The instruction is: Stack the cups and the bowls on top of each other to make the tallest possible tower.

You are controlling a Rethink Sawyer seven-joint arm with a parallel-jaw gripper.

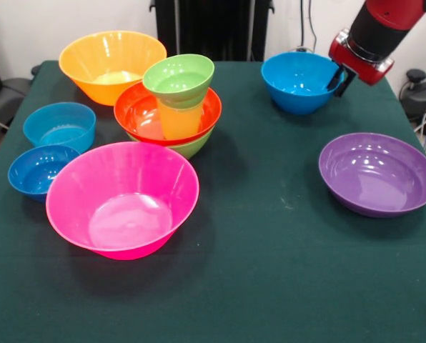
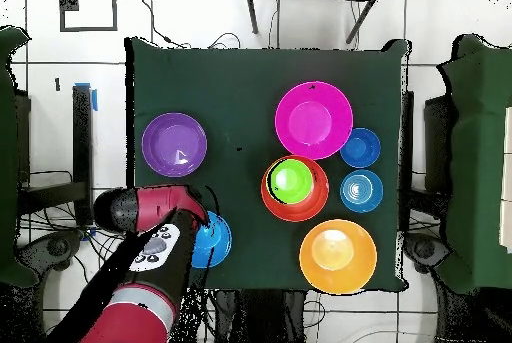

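Table: a dark green cloth-covered table (image 1: 270, 271) carries all the pieces.
Tower: the tower (image 1: 171, 107) stands just left of centre in the front view; a medium green bowl (image 1: 193, 146) sits at the bottom, a red-orange bowl (image 1: 138, 111) nests in it, a yellow cup (image 1: 179, 120) stands upright in that, and a small green bowl (image 1: 179, 78) rests on the cup's rim.
Orange bowl: the large orange bowl (image 1: 111, 64) sits just behind the tower, to its left, upright.
Pink bowl: the large pink bowl (image 1: 122, 198) sits in front of the tower, upright and open-side up.
Light-blue bowl: a small light-blue straight-sided bowl (image 1: 59, 125) stands left of the tower.
Dark-blue small bowl: a small blue bowl (image 1: 40, 170) sits just in front of the light-blue one, close beside the pink bowl.
Purple bowl: the shallow purple bowl (image 1: 378, 174) lies well apart, on the right.
Blue bowl: a medium blue bowl (image 1: 301, 81) stands at the back, right of centre.
Gripper: the gripper (image 1: 339, 78) reaches down at the right rim of the medium blue bowl; whether it is spread or clamped on the rim cannot be told.
Arm: the red and black arm (image 2: 150, 279) crosses the table edge in the overhead view and partly covers that bowl.
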